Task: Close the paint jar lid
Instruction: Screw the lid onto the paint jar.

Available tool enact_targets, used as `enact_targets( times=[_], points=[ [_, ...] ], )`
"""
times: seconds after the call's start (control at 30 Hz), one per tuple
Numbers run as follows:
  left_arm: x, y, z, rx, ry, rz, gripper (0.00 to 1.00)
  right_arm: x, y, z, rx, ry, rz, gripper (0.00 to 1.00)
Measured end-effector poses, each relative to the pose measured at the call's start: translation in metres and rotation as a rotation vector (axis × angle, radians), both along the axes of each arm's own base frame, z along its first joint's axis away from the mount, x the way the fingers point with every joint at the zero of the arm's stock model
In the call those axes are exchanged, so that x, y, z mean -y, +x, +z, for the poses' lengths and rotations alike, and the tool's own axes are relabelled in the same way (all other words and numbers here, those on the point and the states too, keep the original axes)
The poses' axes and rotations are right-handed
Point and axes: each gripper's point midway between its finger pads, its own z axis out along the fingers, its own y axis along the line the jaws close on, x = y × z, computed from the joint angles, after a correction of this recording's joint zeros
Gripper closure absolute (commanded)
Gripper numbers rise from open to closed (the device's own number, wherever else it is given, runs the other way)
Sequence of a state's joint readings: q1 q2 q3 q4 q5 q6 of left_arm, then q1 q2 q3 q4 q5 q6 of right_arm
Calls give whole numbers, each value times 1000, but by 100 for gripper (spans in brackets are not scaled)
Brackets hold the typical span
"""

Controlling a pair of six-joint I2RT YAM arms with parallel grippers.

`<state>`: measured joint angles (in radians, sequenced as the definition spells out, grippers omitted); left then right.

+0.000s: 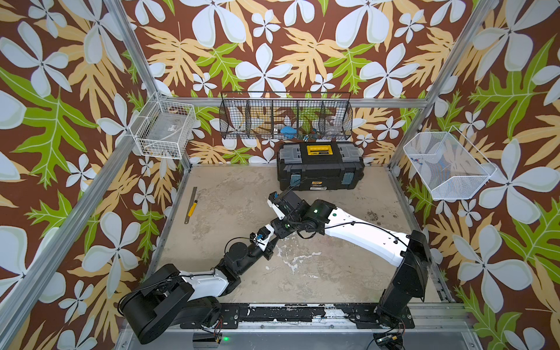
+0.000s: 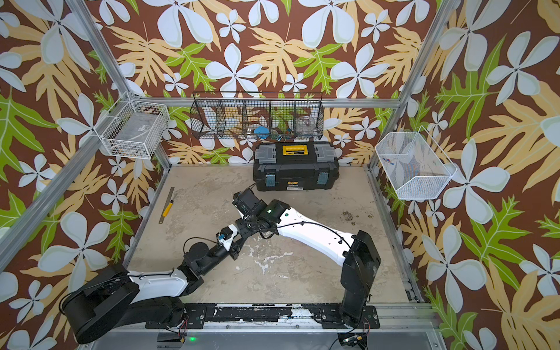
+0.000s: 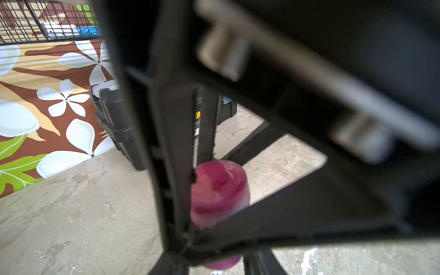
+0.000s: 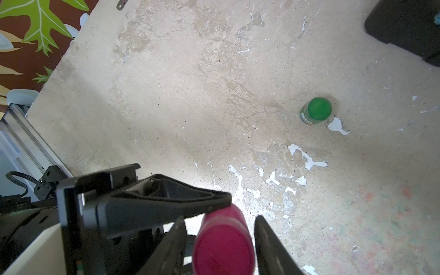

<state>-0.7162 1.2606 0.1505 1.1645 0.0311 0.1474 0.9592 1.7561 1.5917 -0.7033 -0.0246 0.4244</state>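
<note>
- The left gripper (image 1: pixel 274 239) is clenching the small round magenta paint jar (image 3: pixel 219 190) by its body, near the middle of the worn beige tabletop (image 1: pixel 318 278), in front of the black plastic toolbox (image 1: pixel 319 169).
- The right gripper (image 4: pixel 220 221) is straddling the jar's magenta lid (image 4: pixel 223 247), fingers released, with a gap showing beside one finger.
- The jar is held clear of the tabletop.
- The tabletop is showing white chipped patches; a small green-capped jar (image 4: pixel 316 110) is standing well apart.
- Brown floral wallpaper (image 1: pixel 272 45) is covering the three walls.
</note>
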Motion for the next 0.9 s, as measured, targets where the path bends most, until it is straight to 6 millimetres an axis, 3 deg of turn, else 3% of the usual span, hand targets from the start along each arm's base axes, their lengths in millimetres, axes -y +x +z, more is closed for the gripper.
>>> enact_targets(
  times=[0.23, 0.37, 0.57, 0.9],
  points=[
    [2, -1, 4, 12, -9, -12, 96, -1, 3, 8, 18, 9, -9, 45],
    [4, -3, 8, 31, -16, -28, 96, 4, 9, 24, 49, 33, -21, 43],
    [4, -4, 12, 43, -23, -31, 97, 27, 23, 45, 82, 67, -76, 43],
    [4, -4, 12, 45, -24, -31, 96, 52, 22, 50, 95, 69, -99, 43]
  ],
)
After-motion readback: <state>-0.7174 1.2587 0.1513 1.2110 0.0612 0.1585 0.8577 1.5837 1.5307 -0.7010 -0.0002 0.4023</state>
